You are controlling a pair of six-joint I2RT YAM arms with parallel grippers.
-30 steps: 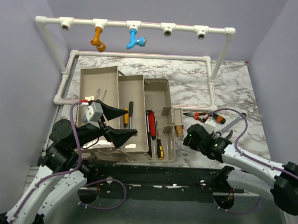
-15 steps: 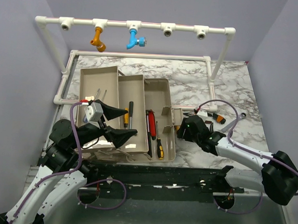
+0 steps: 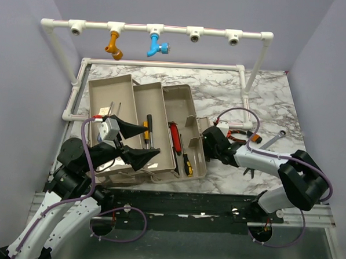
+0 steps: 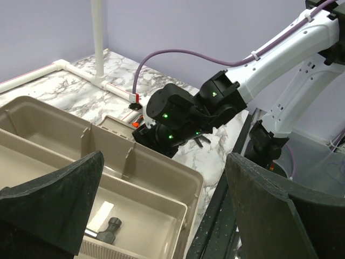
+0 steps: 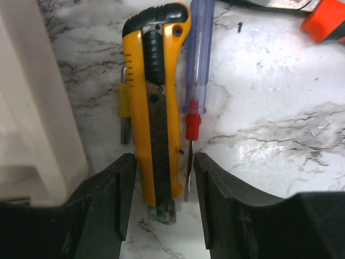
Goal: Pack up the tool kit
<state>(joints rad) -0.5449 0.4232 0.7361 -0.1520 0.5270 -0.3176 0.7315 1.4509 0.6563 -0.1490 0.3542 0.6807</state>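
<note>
The beige toolbox (image 3: 113, 100) lies open on the marble table, its trays fanned out and holding a red-handled tool (image 3: 175, 135) and yellow-and-black screwdrivers (image 3: 187, 163). My right gripper (image 3: 209, 138) is low against the box's right side. In the right wrist view it (image 5: 161, 210) is open, its fingers either side of the end of a yellow-and-black utility knife (image 5: 156, 108) and the tip of a clear-handled screwdriver (image 5: 197, 70) lying on the table. My left gripper (image 3: 154, 142) hovers wide open and empty over the box's front trays (image 4: 167, 210). A small black tool (image 4: 108, 229) lies in the tray below.
The toolbox wall (image 5: 32, 108) is close on the left of the knife. Pliers (image 3: 236, 134), an orange-handled tool (image 3: 252, 136) and a wrench (image 3: 274, 139) lie right of the box. A white pipe frame (image 3: 166, 30) with orange and blue fittings spans the back.
My right arm has swung left and reached in to the toolbox's right side. The toolbox has turned slightly on the table. My left arm has not moved.
</note>
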